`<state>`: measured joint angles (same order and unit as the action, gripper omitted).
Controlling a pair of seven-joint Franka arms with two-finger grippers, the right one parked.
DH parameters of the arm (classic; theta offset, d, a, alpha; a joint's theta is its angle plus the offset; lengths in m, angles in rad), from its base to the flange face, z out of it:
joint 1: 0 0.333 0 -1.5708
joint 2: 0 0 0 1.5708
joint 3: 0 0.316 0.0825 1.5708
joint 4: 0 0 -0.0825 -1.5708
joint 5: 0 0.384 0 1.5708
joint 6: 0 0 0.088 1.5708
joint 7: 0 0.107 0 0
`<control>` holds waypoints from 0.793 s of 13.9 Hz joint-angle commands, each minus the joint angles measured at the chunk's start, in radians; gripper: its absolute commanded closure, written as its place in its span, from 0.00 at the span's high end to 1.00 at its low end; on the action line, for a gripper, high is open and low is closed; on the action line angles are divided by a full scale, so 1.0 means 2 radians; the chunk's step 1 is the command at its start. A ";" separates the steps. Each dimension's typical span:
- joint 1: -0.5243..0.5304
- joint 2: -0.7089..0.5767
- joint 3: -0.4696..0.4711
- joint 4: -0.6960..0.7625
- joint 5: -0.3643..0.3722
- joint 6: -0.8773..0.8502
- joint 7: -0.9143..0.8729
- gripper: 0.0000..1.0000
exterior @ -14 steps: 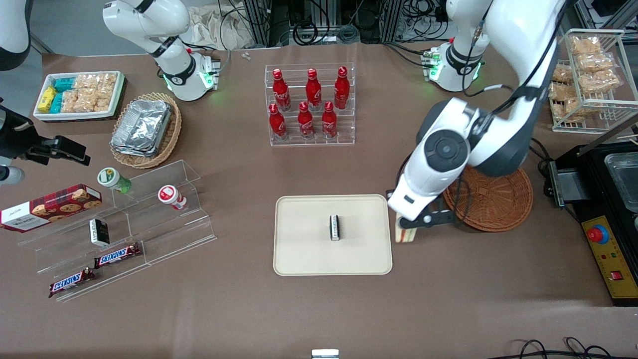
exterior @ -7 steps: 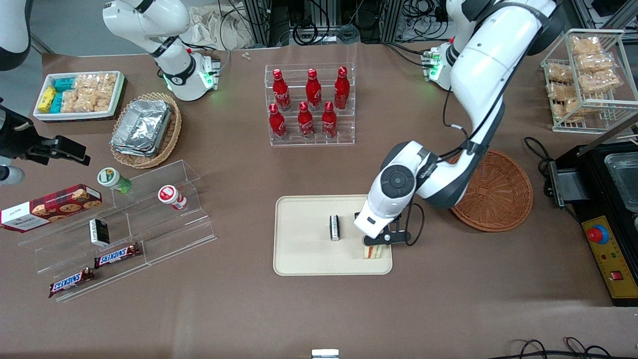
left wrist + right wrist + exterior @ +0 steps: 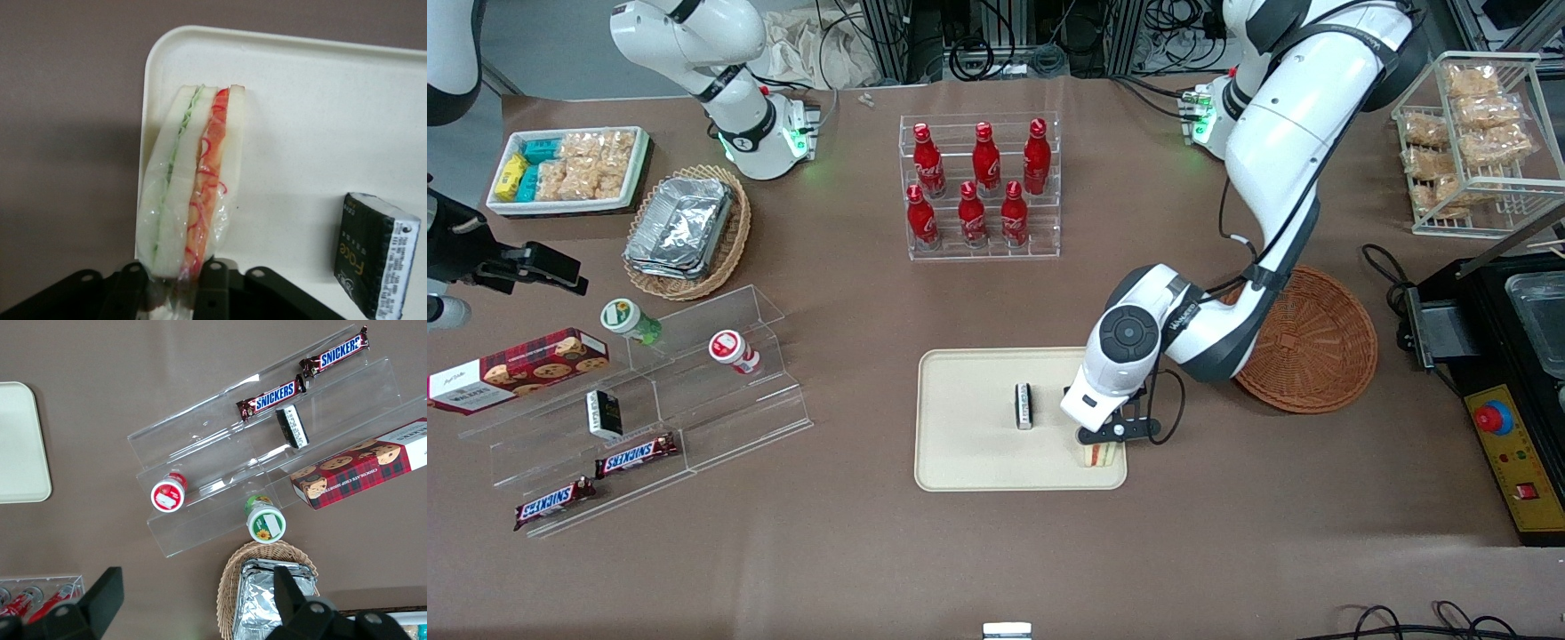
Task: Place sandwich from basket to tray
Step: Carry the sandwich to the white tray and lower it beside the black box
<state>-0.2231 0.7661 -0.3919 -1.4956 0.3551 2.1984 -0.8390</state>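
Pale white bread with a green and a red filling line: the sandwich [image 3: 190,193] stands on edge, clamped between the fingers of the gripper [image 3: 1100,442], which grips it at its upper end. In the front view the sandwich [image 3: 1097,454] sits directly under the gripper, at the corner of the tray [image 3: 969,462] nearest the front camera on the working arm's side. Whether it touches the tray surface cannot be told. In the wrist view one bread face runs right along the tray's [image 3: 313,120] rim, next to bare table.

Near the gripper, toward the parked arm's end and on the tray: a small dark packet [image 3: 1024,406] with a white end, standing on edge, apart from the sandwich. In the wrist view its black face [image 3: 377,252] carries gold lettering.

Farther out, toward the working arm's end and farther from the front camera than the gripper: the reddish-brown woven basket [image 3: 1316,351], on the table beside the tray, partly covered by the arm.

Farthest from the gripper, away from the front camera: a clear rack of red bottles [image 3: 980,185].
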 commanded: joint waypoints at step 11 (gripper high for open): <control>0.135 -0.242 -0.002 -0.004 -0.072 -0.231 0.149 0.99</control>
<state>-0.0167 0.3822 -0.3893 -1.4325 0.2346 1.7737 -0.6367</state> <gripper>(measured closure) 0.000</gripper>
